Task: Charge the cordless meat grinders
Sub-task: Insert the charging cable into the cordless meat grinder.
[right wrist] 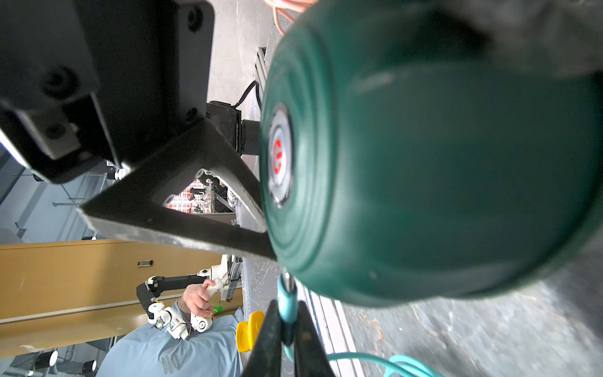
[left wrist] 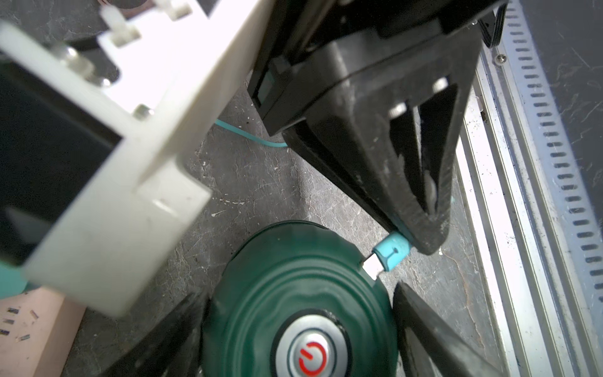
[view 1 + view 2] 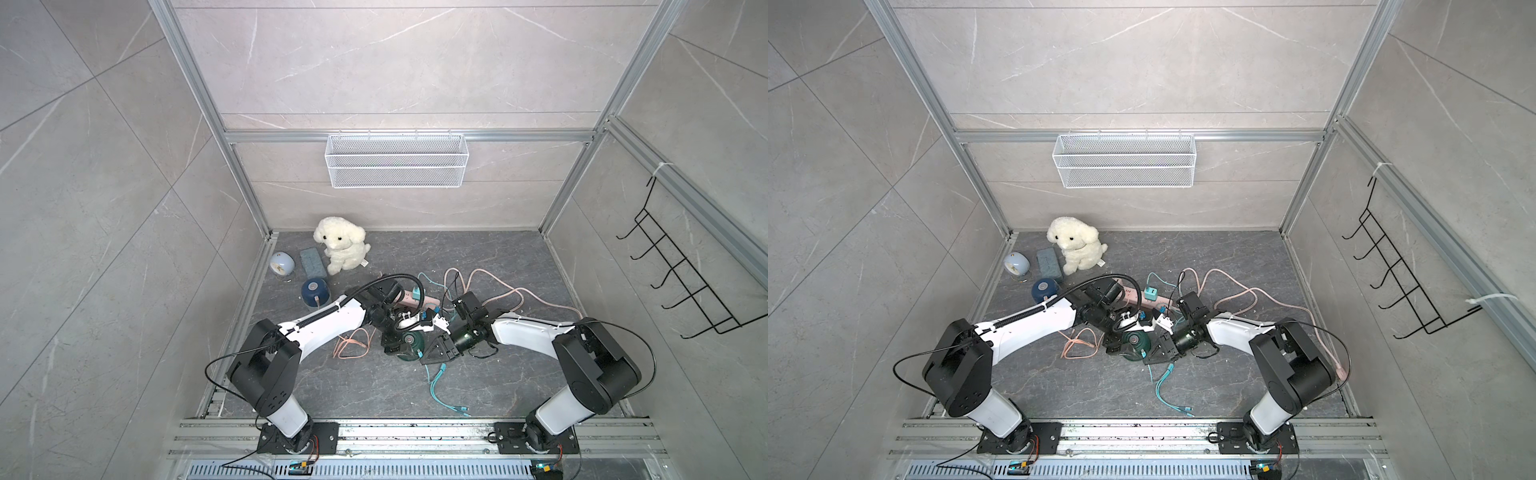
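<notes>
**Current state**
- The green grinder (image 1: 440,179) stands upright on the table (image 3: 498,257), front centre, between the two arms. Its red power symbol faces up.
- The left gripper (image 2: 297,293) is spread wide around the green grinder, with one finger on each flank. It appears to brace the dome.
- The right gripper (image 1: 288,313) is pressed together on the teal plug (image 2: 391,249). The plug's metal tip (image 2: 372,266) meets the grinder's side near the top. Whether it has entered a port cannot be told.
- The navy grinder (image 3: 316,292) sits at the back left, close beside the left arm.

**Hazards**
- Misalignment: a tip that is off-axis to the port would scrape the housing or bend under push.
- Plug rotation: the pinch holds only a short length of the plug, so side load may pivot it between the fingers.
- Grinder shift: the dome is smooth and rounded. If the brace is loose, insertion force would slide or tip the unit.
- Cable drag: the teal cable (image 3: 436,386) lies in loops near the right arm, and a snag would pull the plug back out
</notes>
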Motion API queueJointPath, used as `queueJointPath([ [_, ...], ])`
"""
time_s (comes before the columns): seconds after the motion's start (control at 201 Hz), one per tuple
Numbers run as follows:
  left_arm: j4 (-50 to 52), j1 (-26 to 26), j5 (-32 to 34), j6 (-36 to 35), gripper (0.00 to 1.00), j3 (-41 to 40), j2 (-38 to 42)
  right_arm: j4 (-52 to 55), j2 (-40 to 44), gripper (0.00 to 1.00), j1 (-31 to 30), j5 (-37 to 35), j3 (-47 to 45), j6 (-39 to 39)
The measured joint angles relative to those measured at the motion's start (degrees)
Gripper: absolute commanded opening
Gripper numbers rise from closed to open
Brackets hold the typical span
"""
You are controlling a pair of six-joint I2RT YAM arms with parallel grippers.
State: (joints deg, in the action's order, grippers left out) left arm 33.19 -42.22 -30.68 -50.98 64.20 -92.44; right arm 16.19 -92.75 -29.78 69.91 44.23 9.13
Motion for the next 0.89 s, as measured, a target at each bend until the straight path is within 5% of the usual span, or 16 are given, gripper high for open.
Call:
queueJointPath([
  [0.891,1.73,0.09,2.21,0.42,0.52,2.29,-1.14,4.83,-1.25,0.11,0.79,-4.15,4.72,0.92],
])
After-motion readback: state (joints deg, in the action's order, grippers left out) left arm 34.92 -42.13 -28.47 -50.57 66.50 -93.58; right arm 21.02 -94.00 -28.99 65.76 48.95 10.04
